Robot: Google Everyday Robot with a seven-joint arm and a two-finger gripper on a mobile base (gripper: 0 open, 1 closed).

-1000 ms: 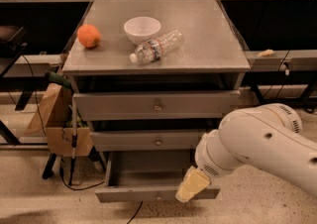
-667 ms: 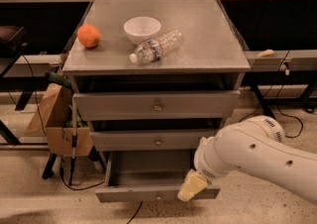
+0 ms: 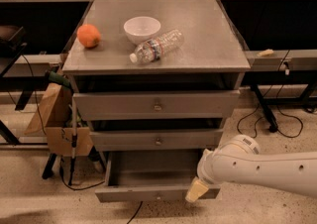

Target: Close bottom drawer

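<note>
The bottom drawer (image 3: 143,173) of the grey metal cabinet is pulled out, its inside showing and its narrow front panel (image 3: 148,196) with a small knob near the floor. The middle drawer (image 3: 157,140) and top drawer (image 3: 156,104) above it are pushed in. My gripper (image 3: 197,190), with cream-coloured tips, sits at the right end of the bottom drawer's front panel, at the end of the white arm (image 3: 267,168) that comes in from the right.
On the cabinet top (image 3: 208,29) lie an orange (image 3: 88,35), a white bowl (image 3: 142,29) and a plastic water bottle (image 3: 156,46) on its side. A brown cardboard box (image 3: 49,111) and a stick lean at the cabinet's left. Cables lie on the floor at the right.
The arm has drawn back to the right and lowered, so less of it fills the view. The gripper stays by the drawer's right front corner. The drawer looks equally open.
</note>
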